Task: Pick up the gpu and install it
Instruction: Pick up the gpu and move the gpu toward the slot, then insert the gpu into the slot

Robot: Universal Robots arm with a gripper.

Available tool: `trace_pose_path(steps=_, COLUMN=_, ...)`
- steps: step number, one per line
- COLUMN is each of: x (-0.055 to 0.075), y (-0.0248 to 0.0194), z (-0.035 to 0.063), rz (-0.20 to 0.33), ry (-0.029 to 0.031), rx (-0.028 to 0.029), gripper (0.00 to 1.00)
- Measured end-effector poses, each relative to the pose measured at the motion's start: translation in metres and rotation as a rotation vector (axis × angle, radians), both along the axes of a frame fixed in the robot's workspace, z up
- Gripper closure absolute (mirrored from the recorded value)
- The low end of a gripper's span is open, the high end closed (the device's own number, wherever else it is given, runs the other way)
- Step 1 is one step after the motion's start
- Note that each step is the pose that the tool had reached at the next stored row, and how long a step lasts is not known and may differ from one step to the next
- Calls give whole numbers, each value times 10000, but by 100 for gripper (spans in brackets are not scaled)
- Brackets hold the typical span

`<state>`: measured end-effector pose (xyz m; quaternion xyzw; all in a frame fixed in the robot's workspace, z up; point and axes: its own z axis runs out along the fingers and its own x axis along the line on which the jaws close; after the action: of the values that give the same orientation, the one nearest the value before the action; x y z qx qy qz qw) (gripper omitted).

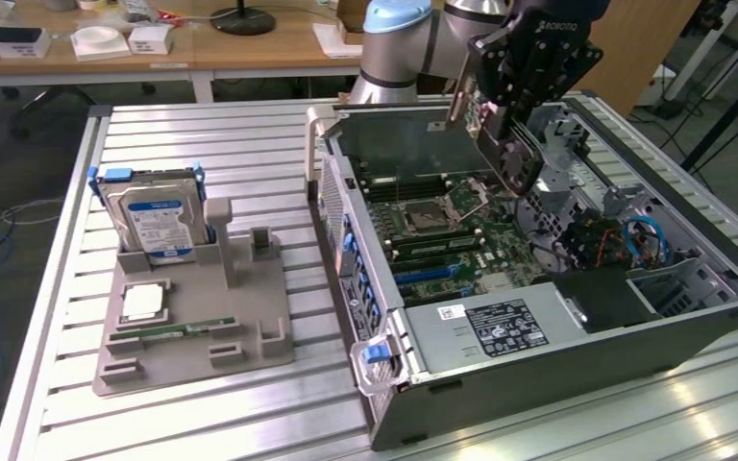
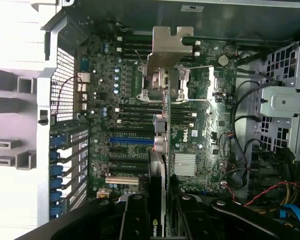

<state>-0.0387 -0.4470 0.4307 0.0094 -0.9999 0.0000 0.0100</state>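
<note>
The gpu (image 1: 517,158) hangs on edge above the open computer case (image 1: 561,379), with its black cooler block facing the exterior view's right and a strip of green card along its far side. My gripper (image 1: 513,101) is shut on its upper edge. In the wrist view the gpu (image 2: 158,170) appears edge-on as a thin vertical strip between my two black fingers (image 2: 135,220), held over the motherboard (image 2: 200,135). Its lower edge is clear of the board and still well above the blue expansion slot (image 2: 132,141).
A silver hard drive with a blue label (image 1: 158,221) stands in a grey fixture (image 1: 196,360) at the exterior view's left, with a narrow memory stick (image 1: 170,331) lying on it. Inside the case are a power supply (image 1: 498,327), cables (image 1: 632,240) and a drive cage (image 2: 285,100).
</note>
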Motion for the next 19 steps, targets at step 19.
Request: trace_pose_path(steps=19, x=144, y=0, z=0, rz=1, ry=0, rx=0, gripper=74)
